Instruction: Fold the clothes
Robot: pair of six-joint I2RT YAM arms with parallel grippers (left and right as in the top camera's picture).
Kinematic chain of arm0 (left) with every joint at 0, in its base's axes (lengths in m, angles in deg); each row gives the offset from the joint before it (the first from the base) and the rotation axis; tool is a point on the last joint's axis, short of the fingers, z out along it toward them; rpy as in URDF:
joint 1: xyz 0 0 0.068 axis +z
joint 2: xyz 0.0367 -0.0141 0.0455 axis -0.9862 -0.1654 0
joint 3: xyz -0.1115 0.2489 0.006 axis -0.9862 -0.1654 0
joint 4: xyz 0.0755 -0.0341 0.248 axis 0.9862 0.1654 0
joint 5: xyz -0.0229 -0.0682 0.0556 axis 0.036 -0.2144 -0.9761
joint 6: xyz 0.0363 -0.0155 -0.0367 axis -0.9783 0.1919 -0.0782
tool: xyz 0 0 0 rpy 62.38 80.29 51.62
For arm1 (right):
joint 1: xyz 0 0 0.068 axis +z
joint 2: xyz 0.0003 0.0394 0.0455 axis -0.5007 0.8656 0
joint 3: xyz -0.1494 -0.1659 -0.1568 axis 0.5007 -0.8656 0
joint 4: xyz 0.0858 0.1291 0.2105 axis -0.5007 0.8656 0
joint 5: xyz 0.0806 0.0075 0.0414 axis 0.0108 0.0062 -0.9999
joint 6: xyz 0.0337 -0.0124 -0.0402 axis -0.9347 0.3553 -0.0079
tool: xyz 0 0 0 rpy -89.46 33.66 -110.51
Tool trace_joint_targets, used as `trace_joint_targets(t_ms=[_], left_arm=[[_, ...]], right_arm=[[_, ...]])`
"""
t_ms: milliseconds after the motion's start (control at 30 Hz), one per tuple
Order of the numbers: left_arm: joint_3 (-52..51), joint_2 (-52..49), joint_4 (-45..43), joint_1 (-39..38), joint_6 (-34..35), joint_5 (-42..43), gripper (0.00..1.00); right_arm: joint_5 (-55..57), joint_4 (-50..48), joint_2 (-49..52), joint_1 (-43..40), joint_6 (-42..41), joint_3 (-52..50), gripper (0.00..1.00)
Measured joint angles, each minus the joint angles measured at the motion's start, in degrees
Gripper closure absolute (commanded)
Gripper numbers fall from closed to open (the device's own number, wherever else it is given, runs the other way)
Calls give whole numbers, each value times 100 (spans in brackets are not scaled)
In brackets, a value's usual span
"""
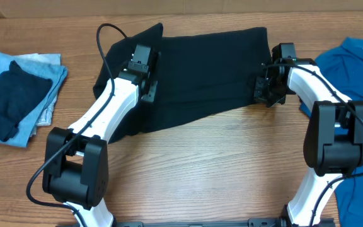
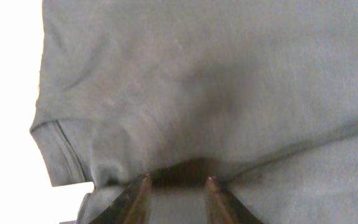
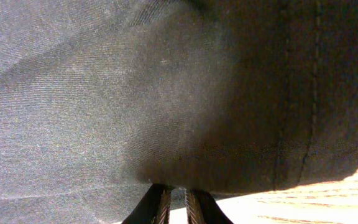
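My table (image 1: 219, 164) is plain light-brown wood, grain running side to side. Light's bright and pretty even up here, just soft shadows on the wood.

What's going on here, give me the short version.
Two robot arms are working on a black shirt spread on the wooden table. The right gripper is pinched shut on the shirt's right edge. The left gripper hovers over the shirt's left side near a sleeve, partly open above the fabric. A blue shirt lies at the right, and folded blue cloths lie at the left.
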Motion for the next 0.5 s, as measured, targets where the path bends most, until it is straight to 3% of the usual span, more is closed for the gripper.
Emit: trace_joint_targets(t_ms=[67, 167, 300, 500], left_arm=[[13, 0, 531, -74, -304, 343, 40], [13, -2, 844, -341, -389, 588, 40], [-411, -9, 763, -404, 232, 555, 48], [-844, -9, 557, -415, 339, 586, 48]], right_arm=[[-2, -4, 0, 2, -2, -2, 87], [0, -11, 0, 2, -2, -2, 87], [-2, -11, 0, 2, 0, -2, 86], [-2, -15, 0, 2, -2, -2, 86]])
